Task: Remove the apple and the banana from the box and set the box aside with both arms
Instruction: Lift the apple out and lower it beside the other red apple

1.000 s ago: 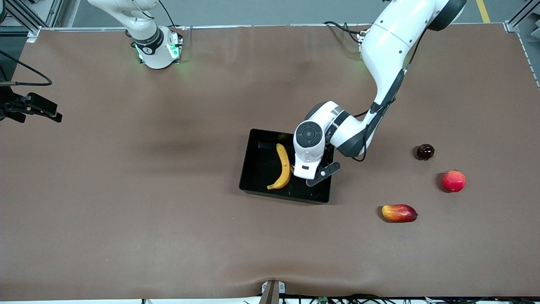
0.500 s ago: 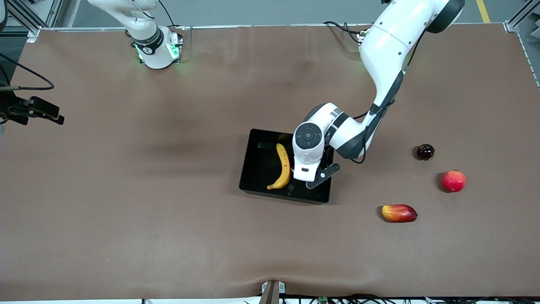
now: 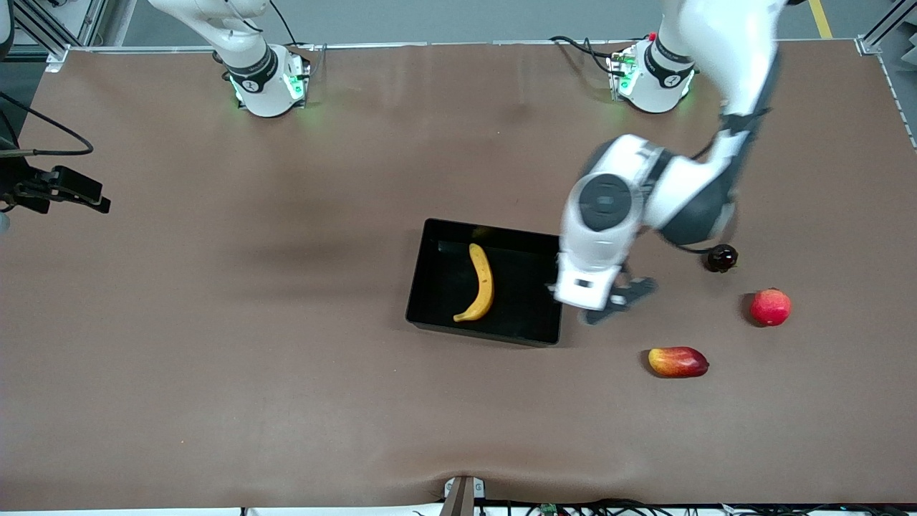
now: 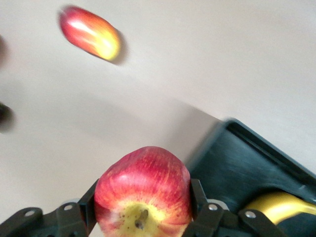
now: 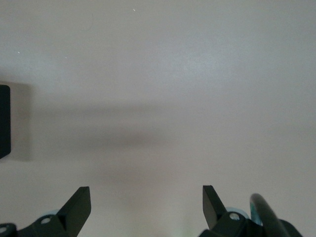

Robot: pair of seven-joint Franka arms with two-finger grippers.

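Over the bare table (image 3: 215, 373), just beside the box's (image 3: 423, 287) wall at the left arm's end, the left gripper (image 3: 598, 307) is held in the air. In the left wrist view its fingers (image 4: 197, 195) are seen clamped on either side of the apple (image 4: 143, 190), a red fruit with yellowish streaks and a dimpled end turned toward the camera. The apple itself is hidden under the wrist in the front view. The box's corner (image 4: 247, 163) and the banana's tip (image 4: 279, 207) are caught in the same wrist view, close to the gripper.

The banana (image 3: 480, 283) lies on the floor of the black box, lengthwise, curved, near the middle of the tray.

Toward the left arm's end of the table, three more fruits rest on the surface, apart from one another: a small dark round fruit (image 3: 721, 257), a plain red round fruit (image 3: 770, 307) nearer the front camera than it, and an oblong red-and-yellow mango (image 3: 678, 362) nearest the front camera, also seen in the left wrist view (image 4: 90, 33).

The right gripper (image 5: 146, 205) is parked over the right arm's end of the table, its fingers (image 5: 79, 205) spread wide with nothing between them; that arm waits.
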